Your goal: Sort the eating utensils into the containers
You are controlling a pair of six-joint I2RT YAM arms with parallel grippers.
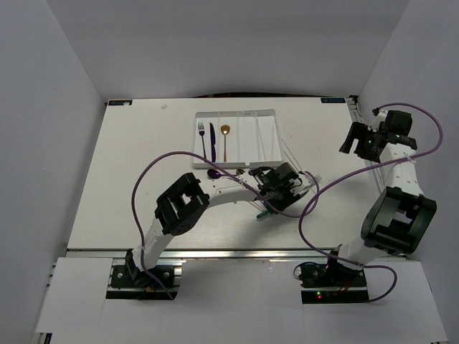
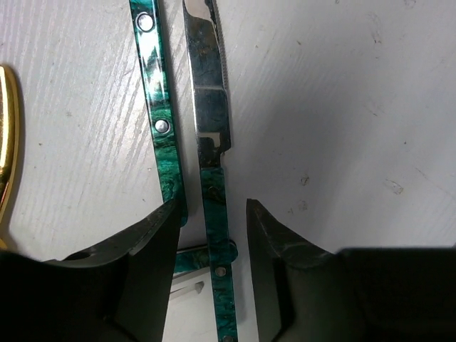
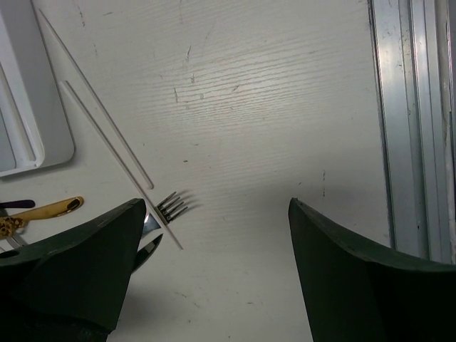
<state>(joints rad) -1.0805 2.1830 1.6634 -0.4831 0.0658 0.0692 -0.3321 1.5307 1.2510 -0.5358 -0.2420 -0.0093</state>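
The white tray (image 1: 267, 136) lies at the back middle. Its left compartments hold a purple fork (image 1: 201, 132), a purple knife (image 1: 212, 141) and a gold spoon (image 1: 225, 140). My left gripper (image 1: 277, 188) is low over a pile of utensils in front of the tray. In the left wrist view it (image 2: 212, 205) is open, its jaws on either side of the teal handle of a silver knife (image 2: 211, 107), not closed on it. A second teal handle (image 2: 158, 107) lies beside it. My right gripper (image 1: 361, 140) (image 3: 216, 206) is open and empty, raised at the right.
White chopsticks (image 3: 107, 121) lie slanted by the tray corner (image 3: 28, 107), crossing a silver fork. A purple spoon (image 1: 214, 173) lies at the tray's front edge. A metal rail (image 3: 410, 121) runs along the table's right edge.
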